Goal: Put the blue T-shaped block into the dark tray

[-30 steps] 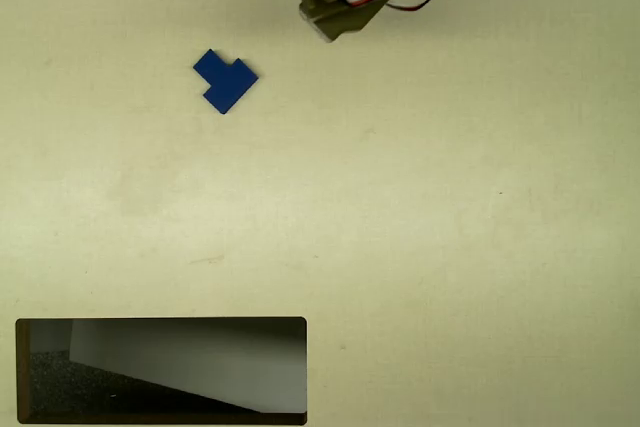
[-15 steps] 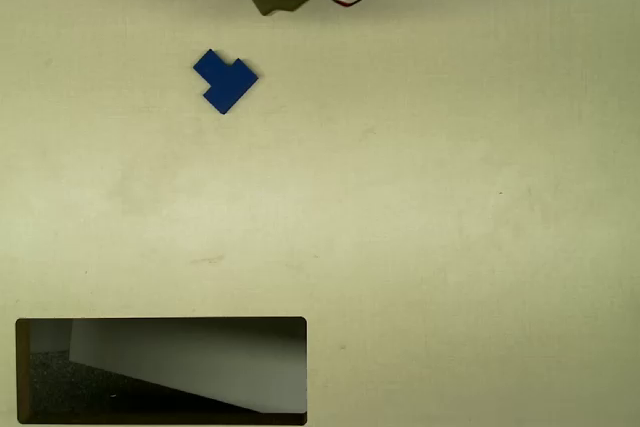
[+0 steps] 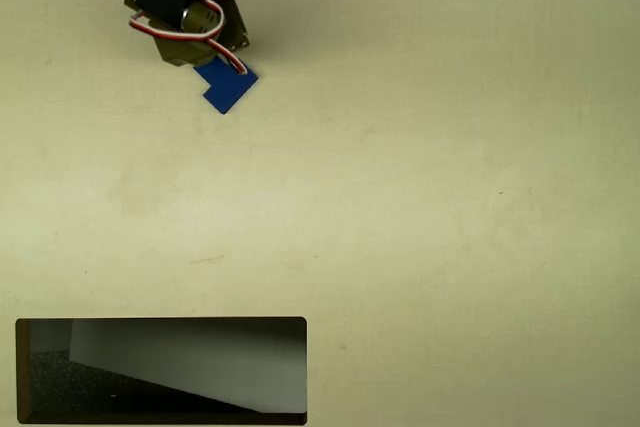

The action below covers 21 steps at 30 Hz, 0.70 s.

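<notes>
Block: blue T-shaped block point(image 3: 228, 89) flat on desk point(image 3: 420, 197), part-covered by arm.
Jaws: opening not discernible.
Progress: dark tray point(image 3: 160, 323) empty; grasp, carry remain.

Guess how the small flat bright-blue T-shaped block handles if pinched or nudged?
The flat bright-blue T-shaped block lies flush on the pale table, so it probably slides rather than rolls or tips. It looks thin and rigid, likely light. Its low edges may make pinching fiddly.
</notes>
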### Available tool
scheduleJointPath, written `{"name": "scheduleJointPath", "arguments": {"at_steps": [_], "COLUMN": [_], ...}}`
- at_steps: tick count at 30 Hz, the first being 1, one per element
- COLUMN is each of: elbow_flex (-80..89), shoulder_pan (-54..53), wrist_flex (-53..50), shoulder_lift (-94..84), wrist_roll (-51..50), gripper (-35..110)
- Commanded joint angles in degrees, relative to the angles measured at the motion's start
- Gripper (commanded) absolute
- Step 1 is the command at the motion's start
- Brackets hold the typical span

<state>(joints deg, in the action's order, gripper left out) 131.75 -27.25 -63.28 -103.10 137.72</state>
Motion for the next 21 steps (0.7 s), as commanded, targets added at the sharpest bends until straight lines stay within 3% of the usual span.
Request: {"name": "scheduleJointPath", "arguments": {"at_steps": [1, 16, 21], "elbow_flex": [-2.5, 8.8, 10.1], "shoulder_pan": [-0.2, -0.3, -0.7], "wrist_flex": [1.1, -9.1, -5.0], "shoulder_lift": [1.9, -13.9, -12.2], "wrist_roll": [0.8, 13.1, 12.8], "gripper": [0, 0, 0]}}
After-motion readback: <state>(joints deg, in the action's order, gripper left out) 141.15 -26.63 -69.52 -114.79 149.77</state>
